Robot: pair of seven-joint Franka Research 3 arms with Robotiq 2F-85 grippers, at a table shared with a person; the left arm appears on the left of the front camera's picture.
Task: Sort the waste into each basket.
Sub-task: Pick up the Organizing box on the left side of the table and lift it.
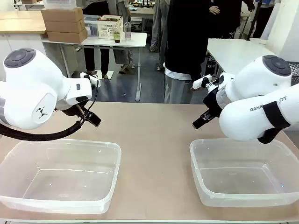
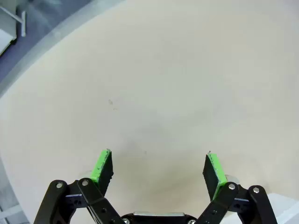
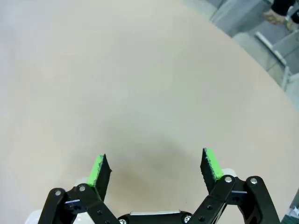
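Legible writing: partial black lettering "RANK" and "OT" on the white casing of the right arm (image 1: pixel 261 109); a small black emblem on the left arm (image 1: pixel 41 112). Nothing else readable.

Table (image 1: pixel 149 135): matte beige top, smooth, faint specks visible in the left wrist view.

Two large shallow transparent tubs at the near edge, rounded corners and rolled rims, glossy plastic — left tub (image 1: pixel 60 175) and right tub (image 1: pixel 245 172), well apart, with nothing seen inside either.

Left gripper (image 2: pixel 159 168): black linkage, green pads, jaws wide apart, nothing between them, poised over bare tabletop. Same gripper in the front view (image 1: pixel 92 119) just beyond the left tub's far rim.

Right gripper (image 3: pixel 154 170): jaws likewise wide apart, nothing held, over bare tabletop; in the front view (image 1: pixel 200 121) just beyond the right tub's far rim.

Waste and small bins: none visible on the table in any view.

Far side: person in dark clothing (image 1: pixel 187 46) standing at the table edge. Beyond, a white table carrying cardboard boxes (image 1: pixel 63 23) and a pale lattice crate (image 1: pixel 110 26).
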